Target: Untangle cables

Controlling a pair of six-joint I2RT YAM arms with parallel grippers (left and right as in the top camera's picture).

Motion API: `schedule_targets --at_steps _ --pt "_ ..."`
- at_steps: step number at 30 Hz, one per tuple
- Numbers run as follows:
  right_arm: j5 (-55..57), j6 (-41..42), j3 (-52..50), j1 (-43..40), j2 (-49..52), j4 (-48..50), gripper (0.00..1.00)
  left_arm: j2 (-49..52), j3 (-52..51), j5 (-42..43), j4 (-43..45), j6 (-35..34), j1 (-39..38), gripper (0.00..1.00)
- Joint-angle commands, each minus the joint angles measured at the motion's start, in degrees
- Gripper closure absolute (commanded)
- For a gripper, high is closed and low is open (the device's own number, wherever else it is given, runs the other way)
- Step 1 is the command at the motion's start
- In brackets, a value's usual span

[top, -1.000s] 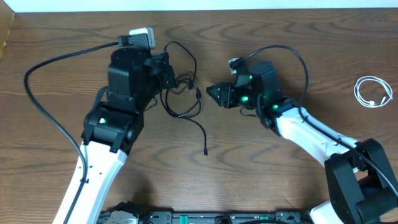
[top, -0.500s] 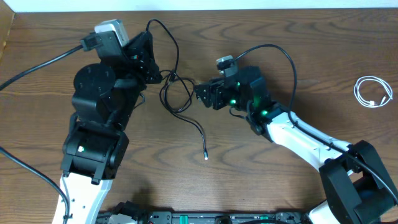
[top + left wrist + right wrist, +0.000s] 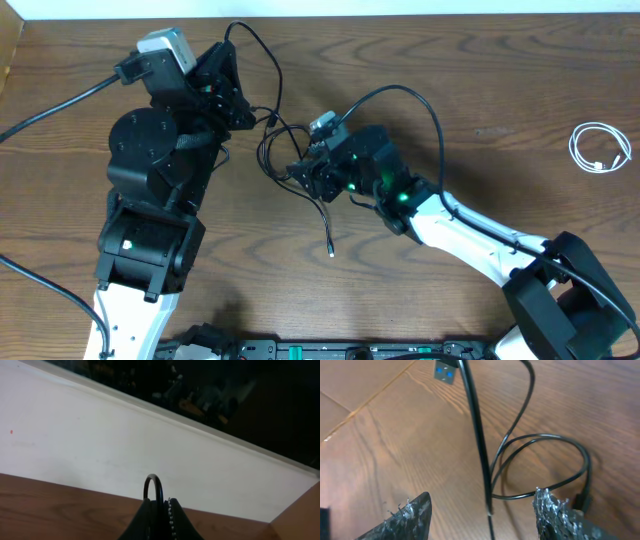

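Wooden table (image 3: 480, 90) carries tangled black cables (image 3: 326, 228) and coiled white cable (image 3: 598, 165).

A robotics lab bench, seen from above. Two robot arms with black joints and white links, the left arm (image 3: 150, 200) and the right arm (image 3: 470, 235), stand at a wood-grain counter (image 3: 480, 100). Small green indicator lights (image 3: 400, 197) glow on the right arm. A thick black cord (image 3: 60, 100) runs from the left arm across the counter. A black mounting rail (image 3: 330, 350) lines the near edge. Thin black cables (image 3: 290, 160) and a coiled white cable (image 3: 600, 148) lie on the wood. In the left wrist view, a plain white panel (image 3: 100, 450) backs the counter, with a dark space (image 3: 200, 390) of indistinct clutter beyond it.
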Motion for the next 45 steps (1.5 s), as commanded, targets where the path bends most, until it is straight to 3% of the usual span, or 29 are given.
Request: schedule_targets --at_steps 1,8,10,14,21,26,28,31,34,40,45 --pt "3.5 -2.2 0.3 0.4 1.8 1.1 0.38 -1.6 1.4 -1.1 1.5 -1.2 0.4 0.92" --pt "3.5 -2.1 0.3 1.2 9.8 11.8 0.34 -2.3 1.4 -1.1 2.0 -1.1 0.4 0.92" --pt "3.5 -2.2 0.3 1.6 12.1 15.3 0.39 -2.3 1.4 -1.2 1.8 -1.1 0.4 0.92" --pt "3.6 -2.2 0.3 1.6 14.4 20.3 0.98 -2.2 1.4 -4.7 0.7 -0.9 0.4 0.92" --pt "1.5 -1.2 0.3 -0.1 8.4 18.5 0.99 -1.7 1.3 -15.1 -4.8 -0.9 0.4 0.92" --pt "1.9 -1.3 0.3 -0.9 -1.1 9.0 0.99 1.6 1.3 -16.2 -8.3 -1.0 0.4 0.92" --pt "2.0 -1.3 0.3 -1.5 -4.6 5.7 0.99 3.5 1.3 -16.2 -8.5 -1.0 0.4 0.84" --pt "2.0 -0.7 0.6 -3.5 -9.6 0.7 0.99 6.6 1.3 -16.2 -8.6 -1.2 0.4 0.58" --pt "0.3 1.3 3.1 -6.5 -13.2 -8.6 0.99 9.3 1.3 -16.1 -10.3 -3.2 0.4 0.4" --pt "-9.9 1.3 15.3 -12.8 -14.2 -30.7 0.99 13.0 1.3 -14.3 -16.1 -7.0 0.6 0.17" --pt "-15.0 -2.2 23.7 -16.1 -14.2 -41.2 0.99 14.9 1.3 -2.8 -18.9 -7.0 1.5 0.12"
